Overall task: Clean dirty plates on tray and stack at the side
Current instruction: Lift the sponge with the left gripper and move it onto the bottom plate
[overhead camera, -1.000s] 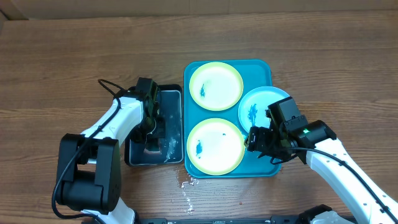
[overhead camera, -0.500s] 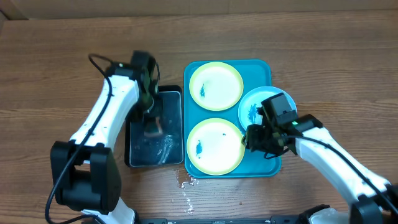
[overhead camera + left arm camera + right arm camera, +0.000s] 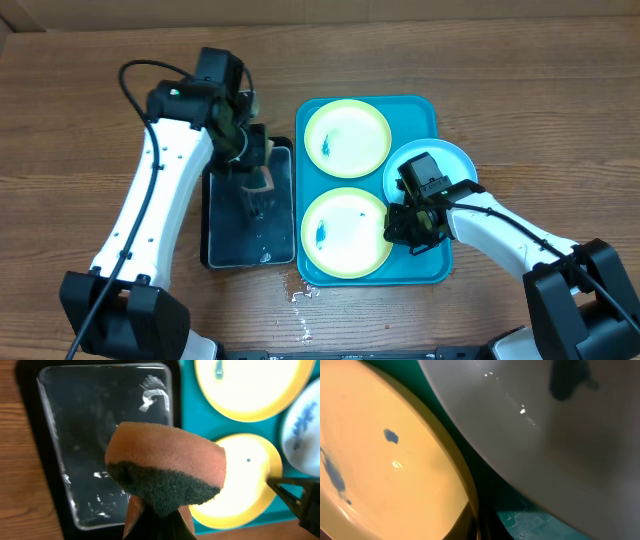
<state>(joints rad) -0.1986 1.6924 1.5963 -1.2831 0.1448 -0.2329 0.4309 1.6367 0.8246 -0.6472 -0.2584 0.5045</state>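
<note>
Wooden table carries turquoise tray and black tray.

The tray was turquoise; the two yellow-green plates had pale centres with small blue smears, and the light blue plate bore a darker blue smear. The sponge was orange over dark green, the smaller tray glossy black, the table brown wood-grain.

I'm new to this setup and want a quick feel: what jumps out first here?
An orange-and-green sponge in the left claw hangs above the wet black tray. Beside it, the turquoise tray carries three plates with blue smears, and the right claw sits at the rim of the near yellow-green plate.
</note>
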